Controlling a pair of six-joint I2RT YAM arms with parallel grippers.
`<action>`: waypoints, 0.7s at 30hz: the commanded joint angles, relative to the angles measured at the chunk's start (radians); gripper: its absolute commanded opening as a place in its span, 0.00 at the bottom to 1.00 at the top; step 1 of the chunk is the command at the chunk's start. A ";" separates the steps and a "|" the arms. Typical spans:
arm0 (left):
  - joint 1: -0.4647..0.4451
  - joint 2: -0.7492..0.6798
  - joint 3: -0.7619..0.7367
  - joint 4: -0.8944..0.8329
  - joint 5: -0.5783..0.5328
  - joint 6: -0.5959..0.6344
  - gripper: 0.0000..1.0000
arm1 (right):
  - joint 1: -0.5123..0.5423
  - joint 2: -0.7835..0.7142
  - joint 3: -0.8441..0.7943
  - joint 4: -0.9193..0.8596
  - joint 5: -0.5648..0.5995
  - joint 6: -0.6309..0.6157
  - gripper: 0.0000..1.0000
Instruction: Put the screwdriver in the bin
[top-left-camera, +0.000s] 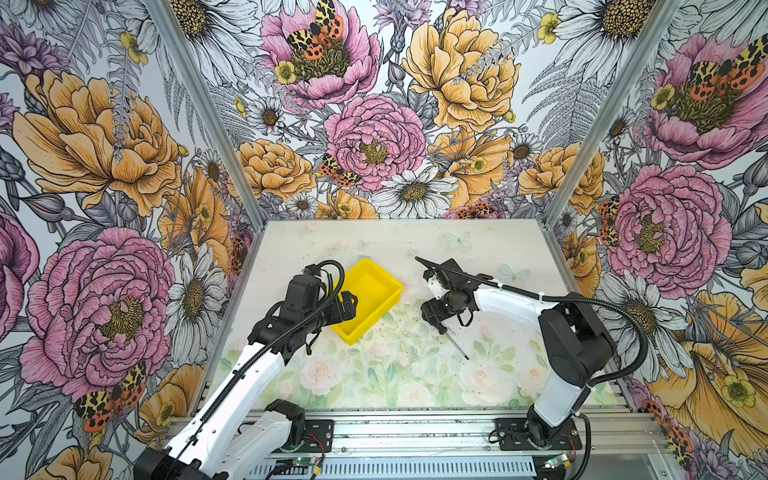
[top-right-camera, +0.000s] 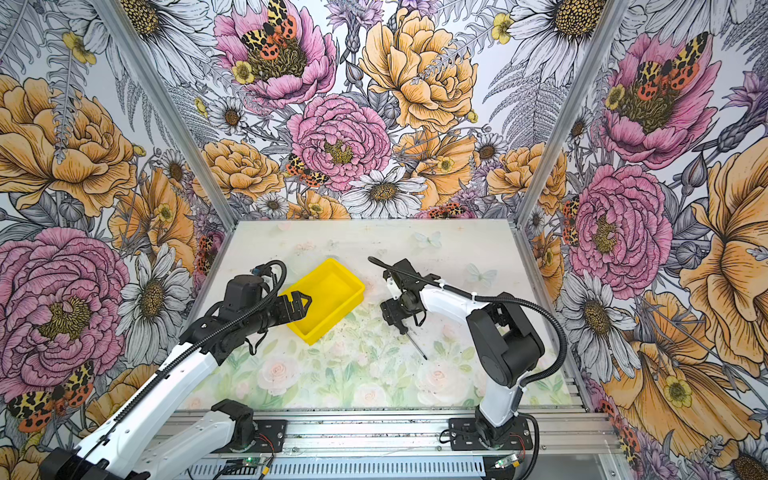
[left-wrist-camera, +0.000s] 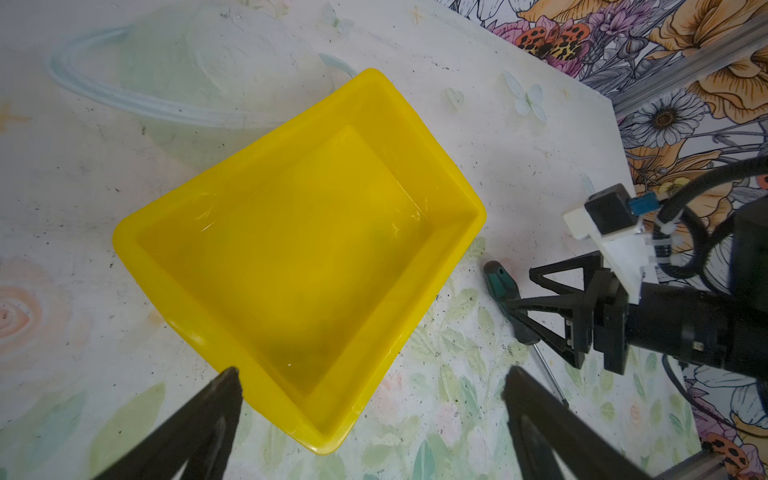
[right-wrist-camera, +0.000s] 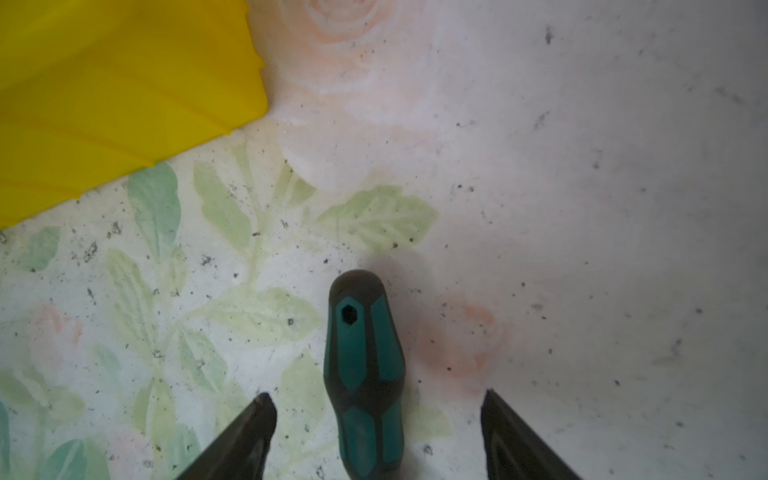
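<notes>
The screwdriver (right-wrist-camera: 365, 365) has a green and black handle and lies flat on the table to the right of the bin; its thin shaft (top-left-camera: 457, 347) (top-right-camera: 417, 345) points toward the front. My right gripper (top-left-camera: 436, 324) (top-right-camera: 397, 324) (right-wrist-camera: 377, 395) is down over the handle (left-wrist-camera: 500, 282) and open, with a gap on each side of it. The yellow bin (top-left-camera: 374, 322) (top-right-camera: 332, 322) (left-wrist-camera: 249, 156) (right-wrist-camera: 104, 83) stands empty at mid-table. My left gripper (top-left-camera: 352, 306) (top-right-camera: 305, 306) (left-wrist-camera: 371, 374) hangs open above the bin's left near side, holding nothing.
A floral mat (top-left-camera: 395, 374) covers the table, and patterned walls (top-left-camera: 104, 208) close in the left, back and right. An aluminium rail (top-left-camera: 415, 432) with both arm bases runs along the front edge. The right arm's elbow (top-left-camera: 577, 332) stands right of the screwdriver.
</notes>
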 joint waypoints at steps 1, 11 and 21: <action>0.008 -0.025 -0.010 0.000 -0.013 -0.014 0.99 | 0.014 0.019 0.018 0.017 0.010 0.004 0.73; 0.066 -0.034 -0.014 0.000 0.027 -0.002 0.99 | 0.031 0.042 -0.005 0.031 0.051 0.016 0.49; 0.083 -0.049 -0.020 -0.003 0.034 0.000 0.99 | 0.038 0.085 -0.001 0.043 0.063 0.012 0.38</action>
